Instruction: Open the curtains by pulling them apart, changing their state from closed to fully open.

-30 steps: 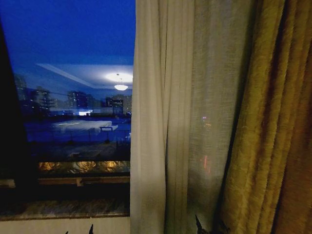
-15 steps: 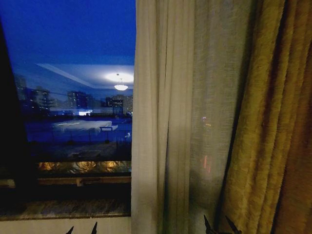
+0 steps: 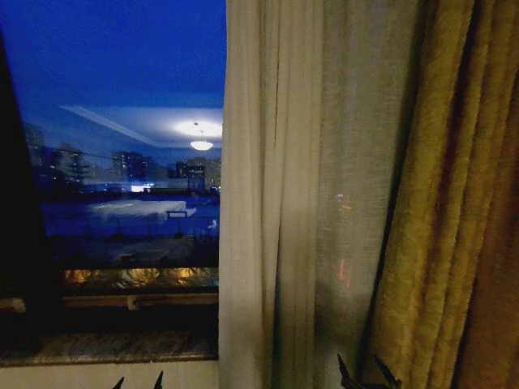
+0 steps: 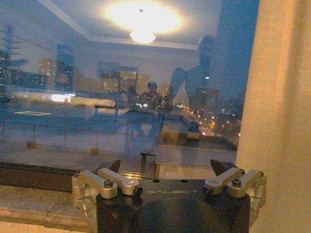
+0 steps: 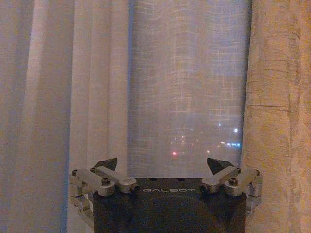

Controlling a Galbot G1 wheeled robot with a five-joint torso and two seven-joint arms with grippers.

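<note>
Grippers, both open and empty, are rising: we are lifting the right gripper (image 3: 366,372) toward the curtains (image 3: 300,203), the left gripper (image 3: 139,381) low beside.

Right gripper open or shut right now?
Open. The right gripper has its fingertips spread wide with nothing between them, facing the sheer curtain.

"GALBOT" is printed on the left pincer (image 4: 167,166) body and the right pincer (image 5: 165,164) body.
</note>
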